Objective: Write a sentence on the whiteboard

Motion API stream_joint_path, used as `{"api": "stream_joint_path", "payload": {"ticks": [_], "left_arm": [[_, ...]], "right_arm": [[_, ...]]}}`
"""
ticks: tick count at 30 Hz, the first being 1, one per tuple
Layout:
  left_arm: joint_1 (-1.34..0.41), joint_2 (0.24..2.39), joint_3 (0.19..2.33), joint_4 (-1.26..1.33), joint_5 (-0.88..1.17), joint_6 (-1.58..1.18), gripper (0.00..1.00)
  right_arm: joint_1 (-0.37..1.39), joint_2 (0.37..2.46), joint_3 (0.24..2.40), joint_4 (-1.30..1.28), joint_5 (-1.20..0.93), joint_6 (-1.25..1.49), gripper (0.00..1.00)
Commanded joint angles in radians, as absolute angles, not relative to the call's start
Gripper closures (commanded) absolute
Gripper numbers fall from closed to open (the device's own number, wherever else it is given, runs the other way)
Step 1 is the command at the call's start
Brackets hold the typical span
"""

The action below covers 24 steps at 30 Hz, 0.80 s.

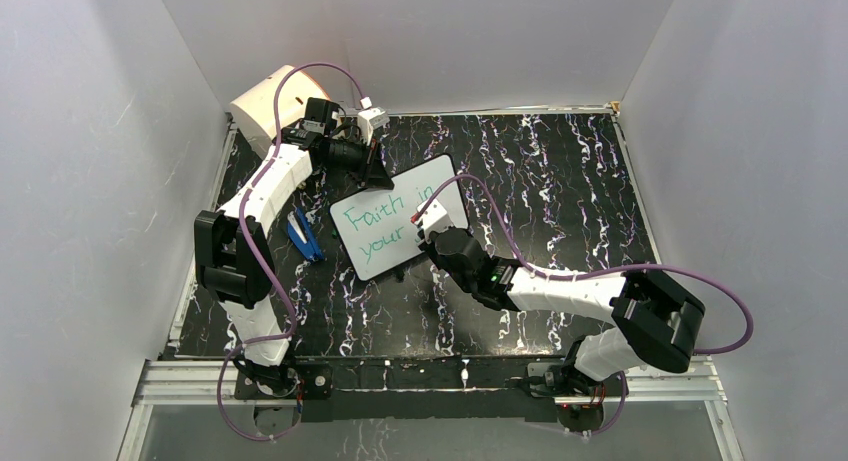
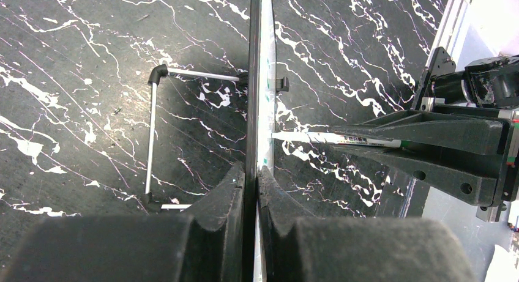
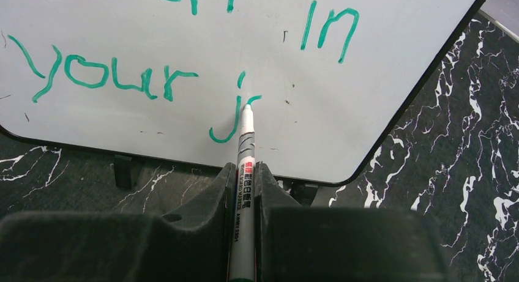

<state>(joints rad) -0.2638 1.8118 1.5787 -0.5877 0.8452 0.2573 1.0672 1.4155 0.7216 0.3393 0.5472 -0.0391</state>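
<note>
Green handwritten lettering (image 3: pixel 116 80) runs in two slanted lines, "Faith in" above "your", followed by a "j". It sits on the small glossy whiteboard with the thin black frame (image 1: pixel 395 221). That whiteboard stands propped on the black, white-veined table (image 1: pixel 560 181), left of centre. Your left gripper (image 2: pixel 252 175) is clamped tight on the board's far left edge. Your right gripper (image 3: pixel 246 172) is closed on a slim silver-barrelled marker (image 3: pixel 245 132), whose tip touches the board at the "j"

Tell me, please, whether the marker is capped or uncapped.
Uncapped: the marker shows a bare tip touching the whiteboard beside green lettering.
</note>
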Motion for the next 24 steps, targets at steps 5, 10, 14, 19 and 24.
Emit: {"api": "stream_joint_path", "payload": {"ticks": [5, 10, 14, 19, 24], "left_arm": [[-0.274, 1.828, 1.548, -0.644, 0.748, 0.277, 1.00], [-0.275, 1.828, 1.549, -0.644, 0.747, 0.276, 1.00], [-0.273, 1.828, 1.549, -0.644, 0.751, 0.276, 1.00], [-0.274, 1.832, 1.549, -0.644, 0.750, 0.276, 1.00], [-0.274, 1.832, 1.549, -0.644, 0.752, 0.276, 1.00]], "right_arm": [[1.063, 1.425, 0.709, 0.323, 0.556, -0.023, 1.00], [1.062, 1.435, 0.713, 0.312, 0.548, -0.020, 1.00], [1.063, 1.437, 0.712, 0.309, 0.547, -0.015, 1.00], [1.063, 1.436, 0.705, 0.314, 0.568, -0.013, 1.00], [1.062, 1.423, 0.698, 0.334, 0.604, -0.016, 1.00]]}}
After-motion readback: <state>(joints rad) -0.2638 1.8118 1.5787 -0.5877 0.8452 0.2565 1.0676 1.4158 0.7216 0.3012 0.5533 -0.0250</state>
